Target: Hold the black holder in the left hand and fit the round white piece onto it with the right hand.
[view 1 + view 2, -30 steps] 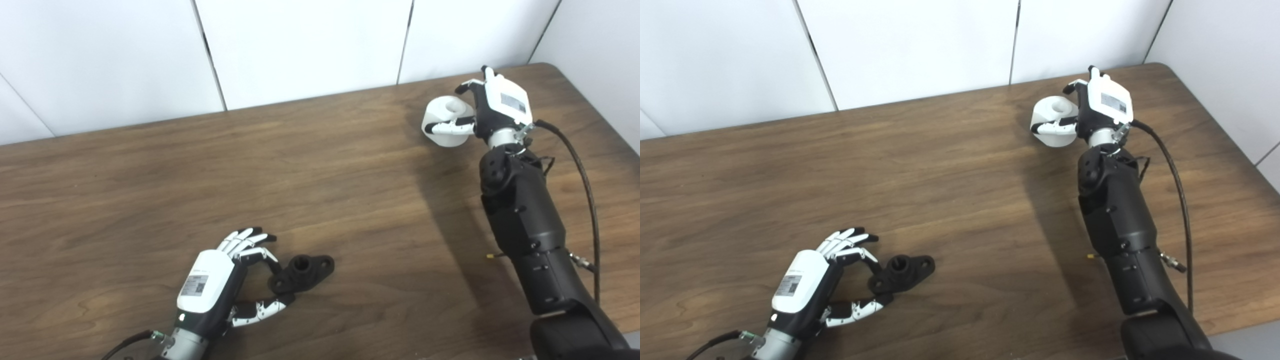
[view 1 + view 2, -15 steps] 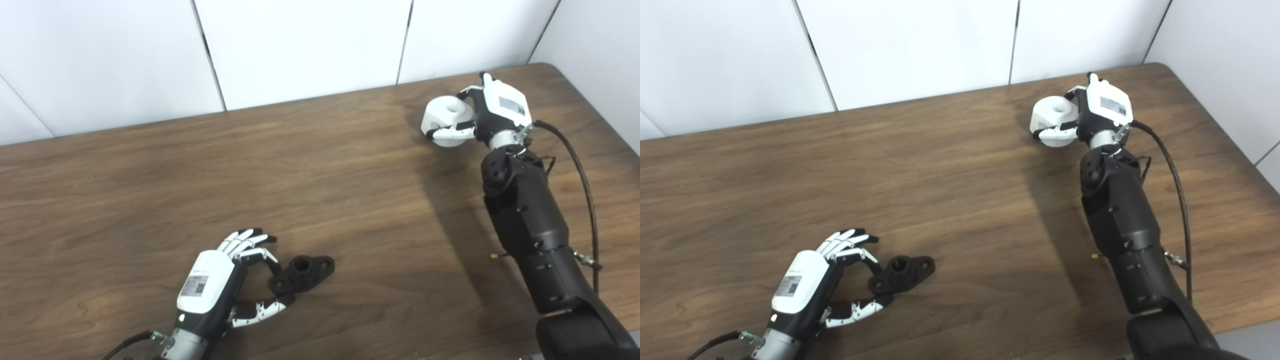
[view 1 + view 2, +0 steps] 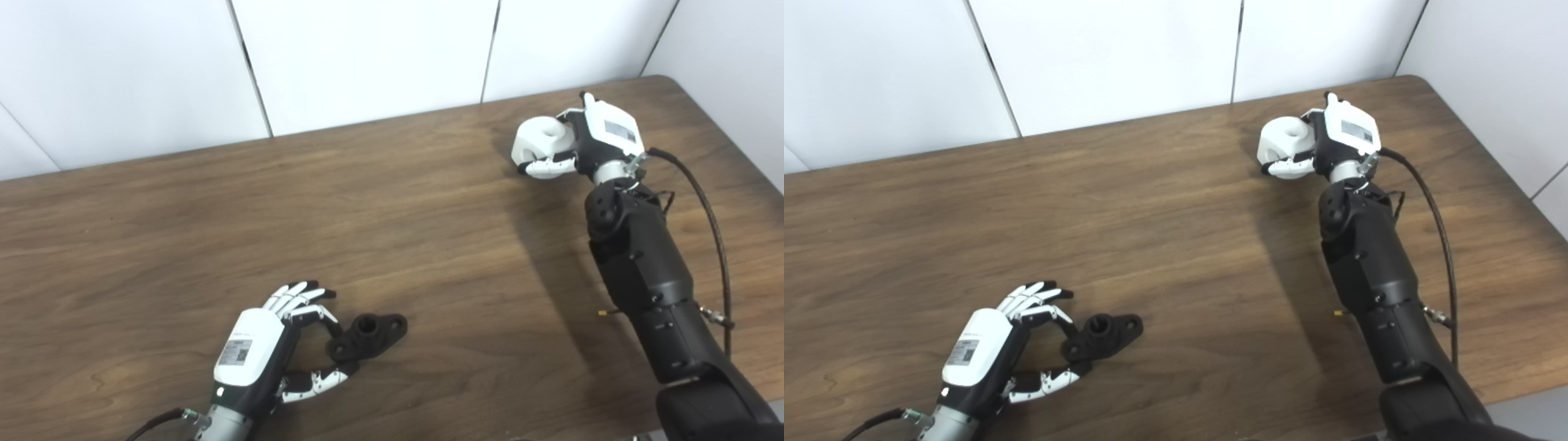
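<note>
Right robot hand [image 3: 591, 144] grasping rounded white piece [image 3: 539, 138], left robot hand [image 3: 269, 349] pinching flanged black holder [image 3: 367, 335].

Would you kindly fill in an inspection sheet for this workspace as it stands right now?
Surface: brown wooden table, bare apart from the items below.
Job's things: black holder lies flat near the front edge; round white piece is at the far right, not yet on the holder.
Clutter: nothing seen.
Hands: left robot hand has fingers and thumb around the holder's near end, grip closed; right robot hand grasps the white piece.
Cables: black cable runs along the right arm; another leaves the left wrist.
Surroundings: white wall panels behind the table.
</note>
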Robot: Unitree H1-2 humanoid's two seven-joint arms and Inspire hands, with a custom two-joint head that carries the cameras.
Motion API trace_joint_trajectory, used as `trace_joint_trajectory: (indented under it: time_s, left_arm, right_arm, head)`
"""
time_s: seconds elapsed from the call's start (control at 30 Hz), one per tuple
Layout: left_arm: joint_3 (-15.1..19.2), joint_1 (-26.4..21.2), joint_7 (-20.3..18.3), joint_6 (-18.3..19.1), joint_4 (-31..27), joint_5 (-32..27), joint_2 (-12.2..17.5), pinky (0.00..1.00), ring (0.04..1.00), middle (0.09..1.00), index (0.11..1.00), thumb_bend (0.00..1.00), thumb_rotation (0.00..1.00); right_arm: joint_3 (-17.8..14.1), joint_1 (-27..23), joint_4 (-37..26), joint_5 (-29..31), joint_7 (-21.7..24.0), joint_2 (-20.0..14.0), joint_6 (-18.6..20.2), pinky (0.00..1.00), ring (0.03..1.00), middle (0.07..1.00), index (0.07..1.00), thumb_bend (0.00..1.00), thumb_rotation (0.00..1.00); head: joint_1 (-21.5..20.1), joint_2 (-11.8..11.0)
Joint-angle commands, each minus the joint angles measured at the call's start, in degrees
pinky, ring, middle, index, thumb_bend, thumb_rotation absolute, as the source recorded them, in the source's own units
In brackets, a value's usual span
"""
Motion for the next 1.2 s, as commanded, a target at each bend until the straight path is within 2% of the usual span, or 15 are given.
trace_joint_trajectory:
  time_s: [0.0, 0.13, 0.27, 0.3, 0.33, 0.4, 1.0, 1.17]
  left_arm:
    - [-1.9, 2.7, -5.6, 1.1, 1.4, 2.0, 0.7, 0.91, 0.893, 0.814, 0.487, 0.52, 0.04]
    - [-2.0, 2.6, -5.9, 1.4, 1.2, 2.1, 0.6, 0.91, 0.894, 0.814, 0.487, 0.52, 0.04]
    - [-2.0, 2.6, -5.7, 1.2, 1.2, 2.0, 0.6, 0.91, 0.895, 0.815, 0.487, 0.52, 0.04]
    - [-2.0, 2.6, -5.7, 1.2, 1.3, 1.9, 0.6, 0.91, 0.894, 0.814, 0.487, 0.52, 0.04]
    - [-2.0, 2.6, -5.7, 1.2, 1.2, 1.8, 0.6, 0.91, 0.894, 0.814, 0.487, 0.52, 0.04]
    - [-2.0, 2.6, -5.7, 1.2, 1.2, 1.8, 0.6, 0.91, 0.896, 0.816, 0.487, 0.52, 0.04]
    - [-2.3, 2.6, -5.5, 1.2, 1.1, 2.5, 0.1, 0.89, 0.888, 0.81, 0.487, 0.52, 0.04]
    - [-2.5, 2.5, -5.7, 1.4, 1.1, 3.0, -0.2, 0.89, 0.887, 0.812, 0.487, 0.52, 0.04]
  right_arm:
    - [0.3, -1.5, -1.1, 0.1, -2.4, -1.8, -0.1, 0.85, 1.0, 1.0, 0.678, 0.81, 0.4]
    - [1.2, -1.3, -0.7, 1.2, -5.0, -2.5, -1.2, 0.83, 1.0, 1.0, 0.637, 0.79, 0.35]
    - [1.5, -1.0, 0.0, 3.3, -8.2, -3.0, -3.0, 0.83, 1.0, 0.969, 0.57, 0.77, 0.26]
    - [1.6, -0.9, 0.2, 3.8, -9.1, -3.1, -3.5, 0.83, 1.0, 0.96, 0.53, 0.65, 0.21]
    - [1.7, -0.9, 0.5, 4.4, -10.1, -3.2, -4.0, 0.84, 0.998, 0.951, 0.509, 0.59, 0.18]
    - [1.9, -0.8, 0.9, 5.1, -11.4, -3.4, -4.7, 0.84, 0.985, 0.932, 0.49, 0.54, 0.15]
    - [4.5, 0.2, 0.2, 7.6, -12.8, -5.2, -4.1, 0.83, 0.952, 0.896, 0.487, 0.52, 0.14]
    - [5.1, 0.9, -3.0, 8.0, -11.3, -5.6, -4.0, 0.82, 0.943, 0.886, 0.487, 0.52, 0.14]
  head:
    - [0.1, 0.0]
    - [0.2, 0.1]
    - [0.3, 0.1]
    - [0.3, 0.1]
    - [0.3, 0.1]
    - [0.3, 0.0]
    - [0.7, -0.1]
    - [1.1, -0.2]
